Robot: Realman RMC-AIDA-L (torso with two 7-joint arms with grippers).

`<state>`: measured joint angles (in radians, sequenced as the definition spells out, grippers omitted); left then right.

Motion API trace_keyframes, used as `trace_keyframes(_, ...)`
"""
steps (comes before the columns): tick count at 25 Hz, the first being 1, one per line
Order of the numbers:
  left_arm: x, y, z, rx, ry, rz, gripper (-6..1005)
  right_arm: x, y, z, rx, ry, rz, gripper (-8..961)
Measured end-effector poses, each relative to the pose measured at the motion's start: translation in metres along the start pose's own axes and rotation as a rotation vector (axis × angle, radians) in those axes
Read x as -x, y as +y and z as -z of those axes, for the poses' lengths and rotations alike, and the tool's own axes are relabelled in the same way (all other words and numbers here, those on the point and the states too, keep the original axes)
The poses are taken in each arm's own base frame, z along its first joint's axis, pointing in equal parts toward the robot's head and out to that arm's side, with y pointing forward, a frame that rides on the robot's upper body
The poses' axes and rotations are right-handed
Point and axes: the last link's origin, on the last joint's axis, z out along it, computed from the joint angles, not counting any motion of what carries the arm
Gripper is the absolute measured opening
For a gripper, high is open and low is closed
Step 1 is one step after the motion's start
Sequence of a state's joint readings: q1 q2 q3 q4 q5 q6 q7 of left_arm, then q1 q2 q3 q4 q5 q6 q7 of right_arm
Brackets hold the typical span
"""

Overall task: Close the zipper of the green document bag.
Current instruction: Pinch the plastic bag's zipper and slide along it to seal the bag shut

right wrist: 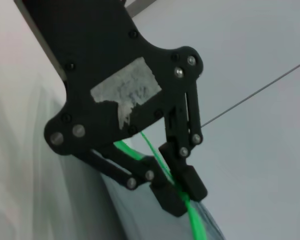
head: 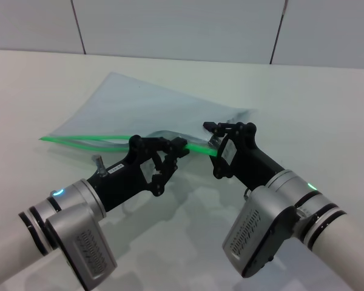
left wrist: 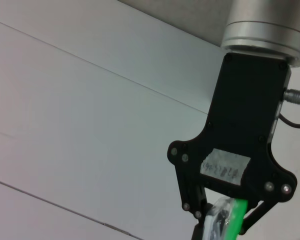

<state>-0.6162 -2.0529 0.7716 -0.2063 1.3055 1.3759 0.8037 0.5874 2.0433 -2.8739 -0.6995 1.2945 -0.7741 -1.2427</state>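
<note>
Left gripper (head: 181, 147) is clamped on the zipper (head: 197, 147) mid-strip and right gripper (head: 217, 138) is pinching it just beside, w/ the green document bag (head: 139, 109) on the table (head: 327, 109), so it's prob mid-zip, next needs a steady slide.

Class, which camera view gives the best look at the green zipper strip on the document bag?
The head view: the zipper shows along the document bag, with the left gripper and right gripper at it. The left wrist view shows only a short green piece at the left gripper; the right wrist view shows a thin strand pinched by the right gripper.
</note>
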Motion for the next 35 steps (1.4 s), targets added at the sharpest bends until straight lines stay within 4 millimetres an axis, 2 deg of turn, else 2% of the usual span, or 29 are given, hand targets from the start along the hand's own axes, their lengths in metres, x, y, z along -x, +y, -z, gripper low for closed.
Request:
trace_keyframes(7, 0.001, -0.001, 0.000, 0.000, 0.000, -0.001, 82, -0.001, 0.001, 0.001, 0.003, -0.001, 0.006, 69)
trace_keyframes(21, 0.007, -0.006, 0.004, -0.058, -0.056, 0.031, 82, -0.011, -0.002, 0.008, -0.030, 0.016, 0.024, 61)
trace_keyframes(35, 0.016, -0.011, 0.012, -0.126, -0.128, 0.060, 82, -0.045, -0.015, 0.026, -0.146, 0.079, -0.047, 52)
